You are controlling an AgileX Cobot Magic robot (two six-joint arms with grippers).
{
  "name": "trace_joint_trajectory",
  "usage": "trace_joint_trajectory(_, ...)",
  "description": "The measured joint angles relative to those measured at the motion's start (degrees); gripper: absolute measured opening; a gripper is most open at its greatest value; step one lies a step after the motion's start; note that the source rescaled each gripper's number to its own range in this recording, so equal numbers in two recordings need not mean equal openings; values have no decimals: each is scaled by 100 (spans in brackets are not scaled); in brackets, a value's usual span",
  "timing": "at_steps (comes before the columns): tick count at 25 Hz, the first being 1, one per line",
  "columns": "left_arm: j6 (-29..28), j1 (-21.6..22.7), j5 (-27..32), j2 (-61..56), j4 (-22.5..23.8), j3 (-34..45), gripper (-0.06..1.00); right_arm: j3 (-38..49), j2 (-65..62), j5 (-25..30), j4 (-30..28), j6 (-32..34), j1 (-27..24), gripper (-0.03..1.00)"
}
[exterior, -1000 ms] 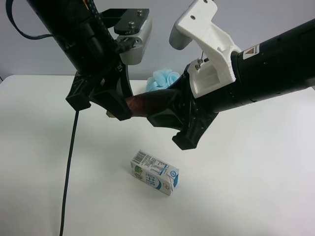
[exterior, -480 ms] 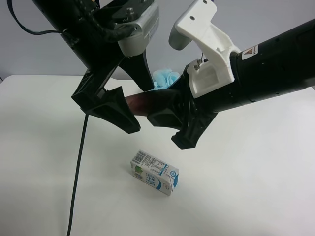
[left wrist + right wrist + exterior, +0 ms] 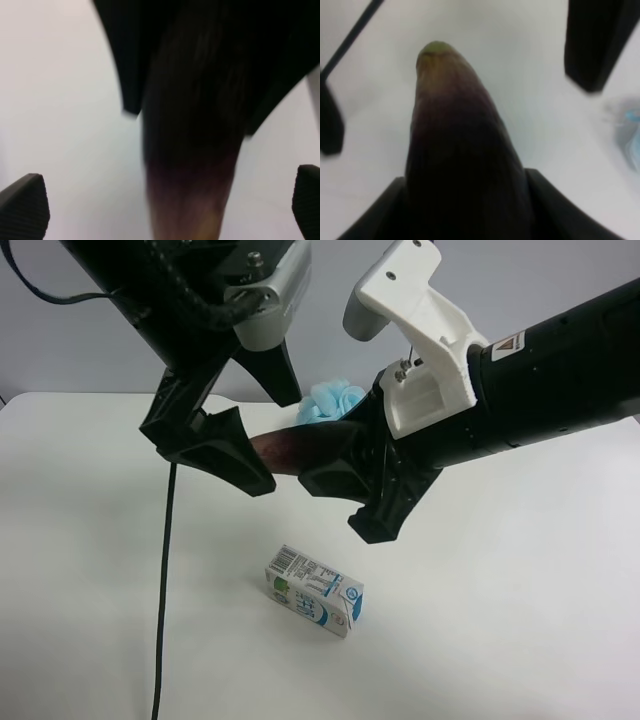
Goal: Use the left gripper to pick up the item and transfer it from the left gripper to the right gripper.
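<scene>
The eggplant (image 3: 288,451) hangs level above the table, dark purple with a greenish tip (image 3: 436,49). My right gripper (image 3: 345,462), on the arm with the white housing, is shut on its thick end; its jaws press both sides in the right wrist view (image 3: 465,210). My left gripper (image 3: 272,442), on the arm with the grey bolted mount, is open. Its fingers (image 3: 590,45) stand apart on either side of the eggplant's tip without touching it. In the left wrist view the eggplant (image 3: 190,165) lies between the spread fingertips (image 3: 22,205).
A white-and-blue milk carton (image 3: 315,603) lies on the white table (image 3: 500,620) below the grippers. A light-blue bath pouf (image 3: 330,400) sits behind them. A thin black cable (image 3: 165,580) hangs from the left arm to the front edge.
My left gripper has opened and let go of the eggplant, its fingers now spread around the tip. The right gripper keeps hold of it and has not moved.
</scene>
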Motion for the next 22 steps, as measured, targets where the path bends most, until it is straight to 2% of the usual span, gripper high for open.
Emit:
trace_joint_trajectory(7, -749, 256, 51, -585, 588, 0, 99, 0, 0, 0, 0, 0, 0, 0)
trace_joint_trajectory(12, -1237, 467, 530, -1153, 979, 0, 99, 0, 0, 5, 0, 0, 0, 0)
trace_joint_trajectory(14, -1500, 588, 591, -1372, 1019, 0, 99, 0, 0, 11, 0, 0, 0, 0)
trace_joint_trajectory(18, -2385, 947, 604, -1825, 1023, 71, 99, 0, 0, 22, 0, 0, 0, 0)
trace_joint_trajectory(22, -2852, 1432, 604, -2368, 1029, 609, 99, 0, 0, 29, 0, 0, 0, 0)
